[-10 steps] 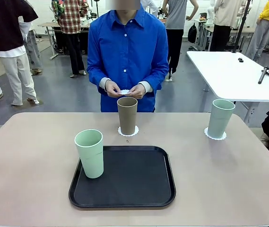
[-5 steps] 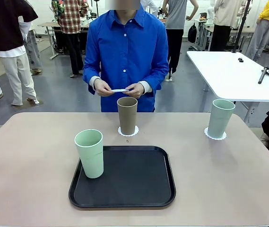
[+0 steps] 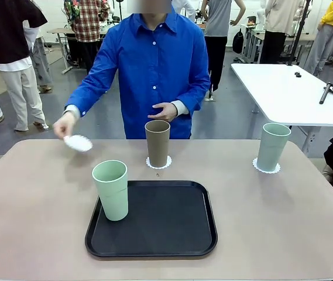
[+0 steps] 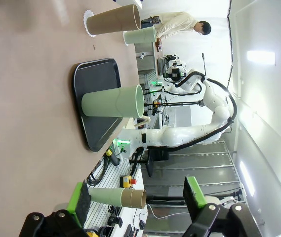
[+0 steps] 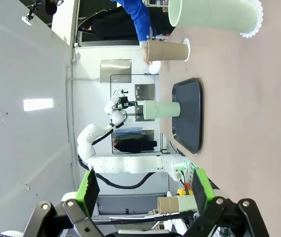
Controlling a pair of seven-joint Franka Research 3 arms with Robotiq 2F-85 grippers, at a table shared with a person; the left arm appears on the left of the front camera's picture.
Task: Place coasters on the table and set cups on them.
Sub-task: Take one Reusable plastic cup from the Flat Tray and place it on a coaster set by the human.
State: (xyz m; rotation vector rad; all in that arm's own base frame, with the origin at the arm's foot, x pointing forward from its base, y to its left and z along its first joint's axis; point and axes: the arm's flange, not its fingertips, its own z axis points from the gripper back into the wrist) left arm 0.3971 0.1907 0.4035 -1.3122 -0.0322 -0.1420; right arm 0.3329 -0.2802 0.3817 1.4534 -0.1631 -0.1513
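The last coaster (image 3: 78, 143) has been carried from chest height out over the far left of the table (image 3: 31, 222) in the person's hand (image 3: 65, 125), so it is probably about to be laid. A mint cup (image 3: 111, 190) is left waiting on the tray (image 3: 172, 234). The left gripper (image 4: 138, 197) and right gripper (image 5: 145, 186) are held spread and empty.

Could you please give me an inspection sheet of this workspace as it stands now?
Surface: beige table, no spills seen.
Job's things: olive-brown cup on centre coaster; right mint cup on right coaster; left mint cup on the tray, without a coaster; third coaster in the person's hand.
Clutter: black tray.
Grippers: left gripper and right gripper open, holding nothing.
Cables: black cable along the right arm.
Surroundings: white table; people standing behind.
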